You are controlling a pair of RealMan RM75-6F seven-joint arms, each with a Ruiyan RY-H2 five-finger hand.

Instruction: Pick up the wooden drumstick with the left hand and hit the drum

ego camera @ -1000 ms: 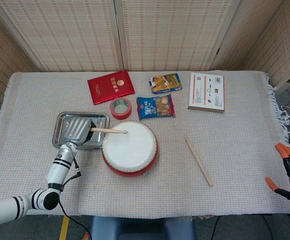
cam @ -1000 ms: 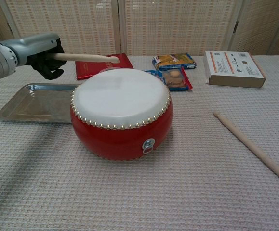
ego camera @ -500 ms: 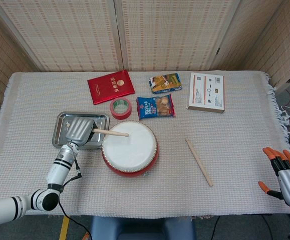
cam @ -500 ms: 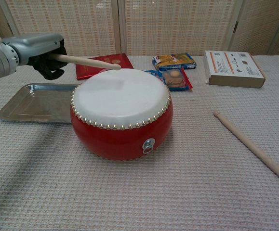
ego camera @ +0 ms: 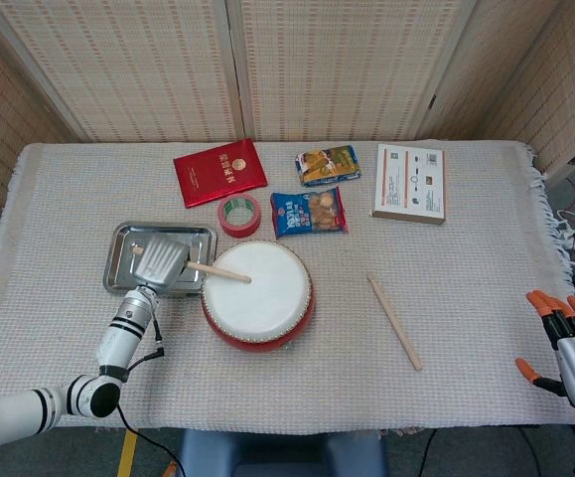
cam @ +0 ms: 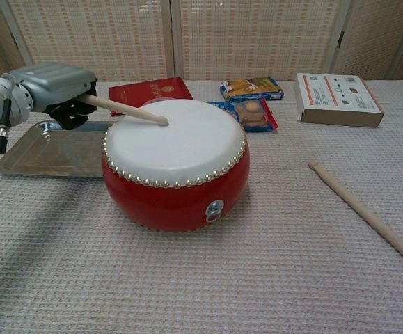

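My left hand (ego camera: 160, 261) (cam: 60, 89) grips a wooden drumstick (ego camera: 219, 272) (cam: 124, 110) over the metal tray's right end. The stick slants down to the right, and its tip touches the white skin of the red drum (ego camera: 257, 293) (cam: 175, 161) left of centre. A second wooden drumstick (ego camera: 394, 321) (cam: 363, 211) lies loose on the cloth to the drum's right. My right hand (ego camera: 570, 343) shows only in the head view, at the table's right front corner, with orange-tipped fingers spread and nothing in it.
A metal tray (ego camera: 123, 270) (cam: 41, 152) lies left of the drum. Behind the drum are a red booklet (ego camera: 219, 172), a red tape roll (ego camera: 238, 215), two snack packs (ego camera: 309, 212) (ego camera: 328, 165) and a white box (ego camera: 409, 183) (cam: 337, 98).
My left hand has swung the drumstick downward and slightly back toward me, bringing its tip from above the drum's skin onto it. The right hand has shifted a little at the table's corner.
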